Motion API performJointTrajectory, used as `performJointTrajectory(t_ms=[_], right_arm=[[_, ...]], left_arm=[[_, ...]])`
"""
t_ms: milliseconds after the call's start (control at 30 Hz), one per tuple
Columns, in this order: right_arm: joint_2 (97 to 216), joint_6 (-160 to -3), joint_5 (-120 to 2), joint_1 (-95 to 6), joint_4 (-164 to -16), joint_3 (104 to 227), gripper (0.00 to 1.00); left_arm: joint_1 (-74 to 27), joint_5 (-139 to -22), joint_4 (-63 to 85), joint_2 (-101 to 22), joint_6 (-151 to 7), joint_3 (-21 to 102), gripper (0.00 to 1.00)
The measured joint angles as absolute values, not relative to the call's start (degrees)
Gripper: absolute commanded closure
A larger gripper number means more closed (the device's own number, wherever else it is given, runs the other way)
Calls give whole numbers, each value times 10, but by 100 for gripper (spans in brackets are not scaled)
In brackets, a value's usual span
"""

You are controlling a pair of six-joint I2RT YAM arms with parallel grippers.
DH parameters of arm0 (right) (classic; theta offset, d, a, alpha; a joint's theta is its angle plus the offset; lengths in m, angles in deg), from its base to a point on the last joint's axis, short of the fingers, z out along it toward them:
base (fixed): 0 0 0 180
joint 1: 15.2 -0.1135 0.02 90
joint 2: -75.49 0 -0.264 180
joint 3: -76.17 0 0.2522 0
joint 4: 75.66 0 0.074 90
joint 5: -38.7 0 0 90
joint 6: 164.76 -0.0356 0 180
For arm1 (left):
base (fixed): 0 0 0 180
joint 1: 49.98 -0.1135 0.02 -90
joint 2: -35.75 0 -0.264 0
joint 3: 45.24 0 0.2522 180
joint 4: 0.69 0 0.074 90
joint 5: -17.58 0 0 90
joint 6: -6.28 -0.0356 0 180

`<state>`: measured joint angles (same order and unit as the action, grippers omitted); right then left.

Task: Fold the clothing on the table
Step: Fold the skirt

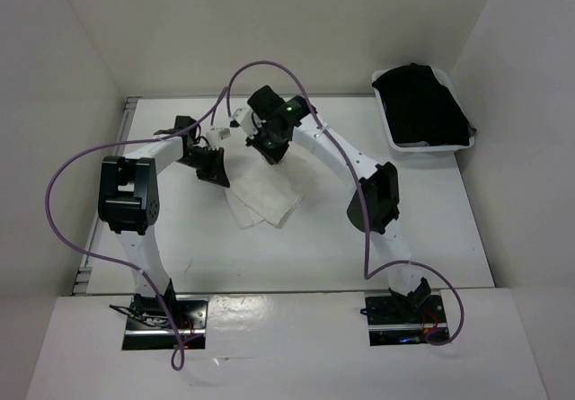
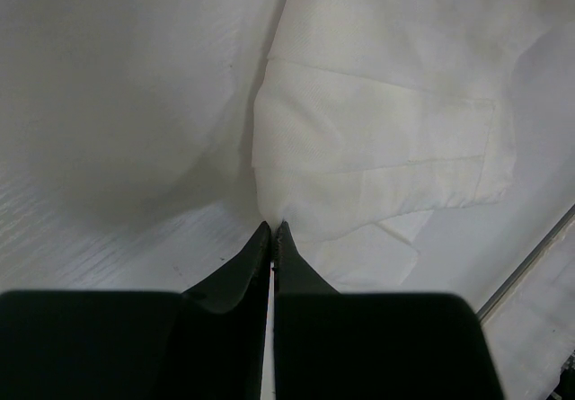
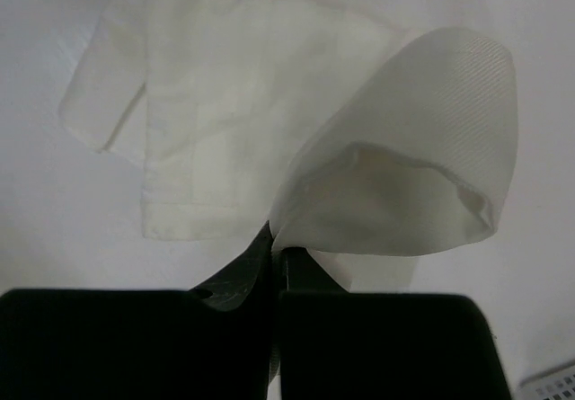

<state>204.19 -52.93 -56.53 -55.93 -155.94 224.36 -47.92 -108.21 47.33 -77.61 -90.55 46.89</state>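
Note:
The clothing [image 1: 266, 195], a white garment of thin fabric, lies partly folded on the table [image 1: 422, 229] between the two arms. My left gripper [image 1: 216, 168] sits at its upper left edge, and in the left wrist view the jaws [image 2: 272, 230] are shut on a pinch of the cloth [image 2: 377, 148]. My right gripper [image 1: 270, 149] is at the garment's far edge. In the right wrist view it [image 3: 278, 238] is shut on a raised edge of the fabric [image 3: 422, 175], which curls over to the right above the flat part [image 3: 216, 103].
A small white bin [image 1: 454, 147] holding a black garment [image 1: 420, 103] stands at the back right corner. White walls close in the table on three sides. A thin metal rail [image 2: 530, 263] runs along the table edge. Purple cables loop above the arms.

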Motion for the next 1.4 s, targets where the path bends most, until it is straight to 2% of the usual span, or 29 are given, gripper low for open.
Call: performJointTrajectory(t_ms=[300,500,833,900,933,967,1033,1100,1200,1300,1400], right_arm=[[2120,-539,-578,-597,-1565,2247,100],[2175,-553,-587,-604,-1580,2309,100],[2185,-573,-593,-635,-1583,2356,100],[2186,-574,-594,-637,-1584,2356,89],[2187,-575,-595,-638,-1585,2356,77],[2187,-576,-597,-638,-1586,2357,58],[2192,-579,-606,-638,-1590,2362,42],[2196,-578,-619,-638,-1594,2370,32],[2203,-573,-649,-638,-1604,2395,26],[2203,-565,-695,-638,-1618,2421,24],[2202,-553,-729,-638,-1622,2432,21]], left_arm=[[-479,-1086,473,-776,-893,469,98],[-479,-1090,470,-776,-893,469,98],[-479,-1098,469,-776,-892,469,98],[-479,-1099,469,-776,-891,469,97],[-479,-1099,468,-776,-891,469,97],[-479,-1099,469,-776,-890,469,97],[-479,-1099,468,-776,-890,469,97],[-479,-1099,468,-776,-890,469,97],[-479,-1101,465,-776,-890,469,97],[-479,-1102,462,-776,-890,469,95],[-479,-1101,460,-776,-891,469,87]])
